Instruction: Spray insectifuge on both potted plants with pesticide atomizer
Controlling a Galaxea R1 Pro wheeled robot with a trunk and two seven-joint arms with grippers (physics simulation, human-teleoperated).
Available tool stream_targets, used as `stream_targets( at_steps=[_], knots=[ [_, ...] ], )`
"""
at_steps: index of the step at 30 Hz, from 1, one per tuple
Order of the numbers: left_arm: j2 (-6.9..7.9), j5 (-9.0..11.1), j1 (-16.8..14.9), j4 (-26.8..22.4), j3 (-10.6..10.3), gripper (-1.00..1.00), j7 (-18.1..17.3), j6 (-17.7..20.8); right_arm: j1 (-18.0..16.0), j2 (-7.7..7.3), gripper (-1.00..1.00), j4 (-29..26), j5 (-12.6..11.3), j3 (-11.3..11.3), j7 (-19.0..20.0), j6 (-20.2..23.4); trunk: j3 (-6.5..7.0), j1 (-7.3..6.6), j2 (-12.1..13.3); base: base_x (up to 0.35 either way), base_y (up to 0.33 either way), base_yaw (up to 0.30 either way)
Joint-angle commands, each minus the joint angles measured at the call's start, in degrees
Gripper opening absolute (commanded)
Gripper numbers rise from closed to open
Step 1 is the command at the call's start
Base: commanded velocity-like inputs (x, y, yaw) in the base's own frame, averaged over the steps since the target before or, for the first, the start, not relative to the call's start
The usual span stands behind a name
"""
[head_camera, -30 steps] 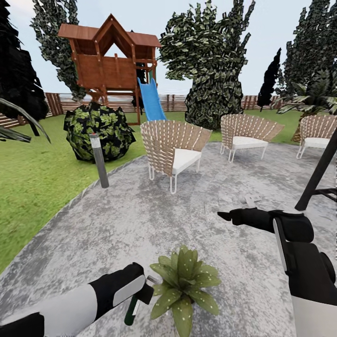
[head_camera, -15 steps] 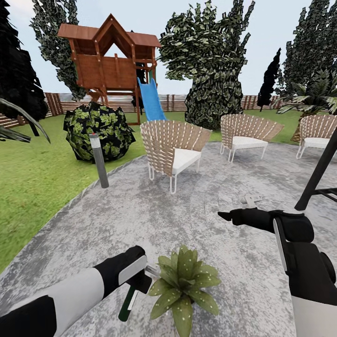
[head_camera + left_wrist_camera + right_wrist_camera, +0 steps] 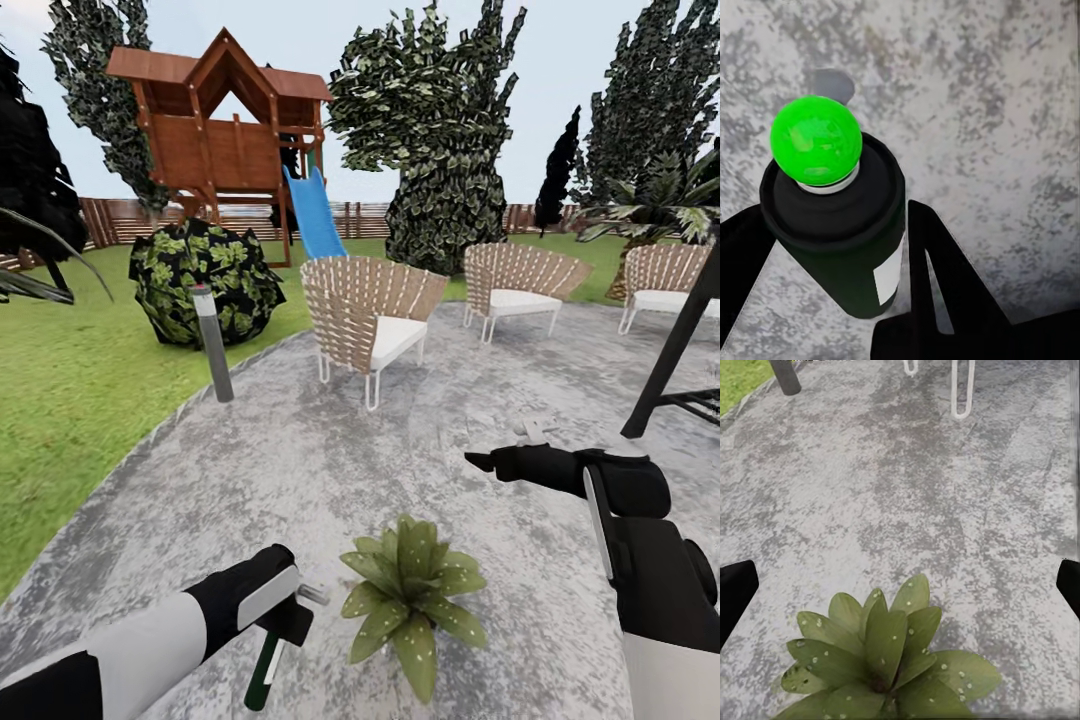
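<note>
My left gripper (image 3: 285,622) clamps the pesticide atomizer (image 3: 262,666) beside the potted plant (image 3: 412,595); right gripper's (image 3: 480,461) jaws gape empty.

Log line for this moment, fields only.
left tool: shut on pesticide atomizer | right tool: open | potted plant: white-speckled leaves

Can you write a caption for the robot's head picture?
Left gripper holds the atomizer beside a droplet-speckled potted plant on grey paving.
</note>
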Motion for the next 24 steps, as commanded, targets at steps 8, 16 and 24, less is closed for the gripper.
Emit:
stream_targets(
  at_steps=[8, 16, 24],
  knots=[
    [0.00, 0.46, -0.37, -0.16, -0.39, -1.00, 0.07, 0.67, -0.09, 0.00, 1.00, -0.05, 0.60, 0.02, 0.66, 0.21, -0.06, -0.01, -0.03, 0.013, 0.307, -0.277],
    [-0.60, 0.45, -0.25, -0.28, -0.79, -1.00, 0.15, 0.33, -0.09, -0.08, 1.00, -0.05, 0.60, -0.03, 0.68, 0.21, -0.06, -0.01, -0.03, 0.151, 0.172, -0.278],
    [-3.49, 0.48, -0.47, -0.60, -0.63, -1.00, 0.01, 2.04, -0.09, -0.14, 1.00, -0.05, 0.60, -0.04, 0.68, 0.21, -0.06, -0.01, -0.03, 0.010, 0.009, -0.173]
  ],
)
